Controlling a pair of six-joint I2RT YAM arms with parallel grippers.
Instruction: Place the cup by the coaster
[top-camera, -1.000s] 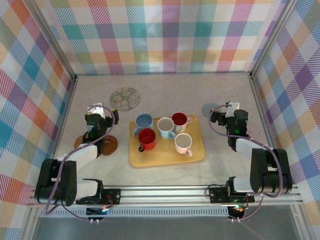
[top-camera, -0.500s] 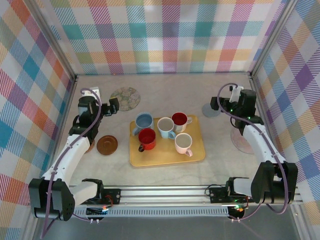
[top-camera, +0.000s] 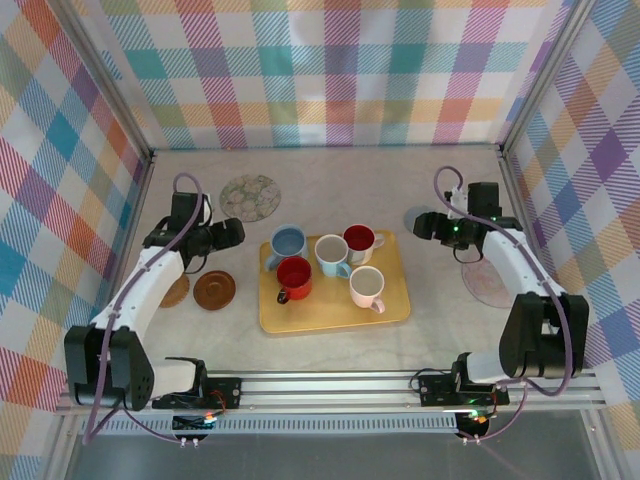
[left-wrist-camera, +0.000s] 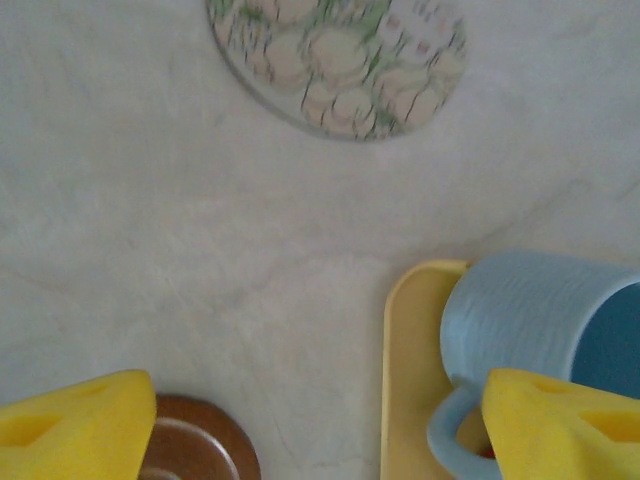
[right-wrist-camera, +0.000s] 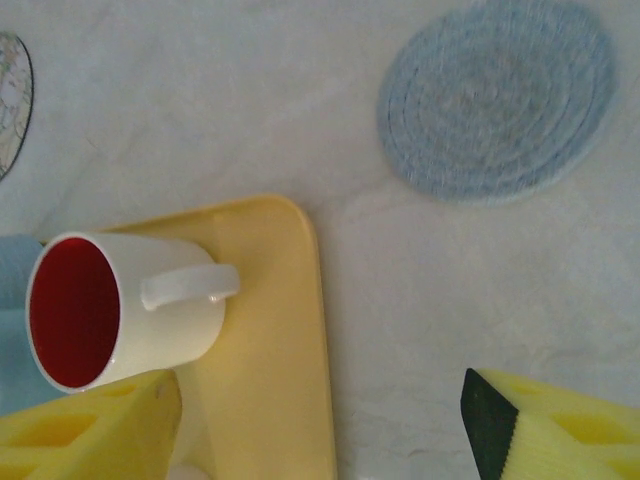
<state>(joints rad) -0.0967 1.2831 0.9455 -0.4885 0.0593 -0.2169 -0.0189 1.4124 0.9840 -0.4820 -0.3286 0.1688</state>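
Both arms are extended forward and bent inward, and the left end effector (top-camera: 226, 236) and the right end effector (top-camera: 424, 226) are held with fingers spread, nothing gripped.

Five cups stand on one yellow tray (top-camera: 335, 318): a blue cup (top-camera: 288, 241), a red cup (top-camera: 294, 272), a pale cup (top-camera: 331, 252), a white cup with a red inside (top-camera: 360, 238) and a pink cup (top-camera: 367, 286). Five coasters lie on the table (top-camera: 330, 165). One flowered coaster (top-camera: 249, 197) is ahead of the fingers of the left gripper (left-wrist-camera: 320, 430), with one dark brown coaster (top-camera: 214, 290) beside them and one orange-brown coaster (top-camera: 177, 293) near it. One grey-blue coaster (right-wrist-camera: 497, 100) is ahead of the fingers of the right gripper (right-wrist-camera: 320, 425), and one pink coaster (top-camera: 486, 288) is behind them. There are two grippers, each with two yellow fingers.
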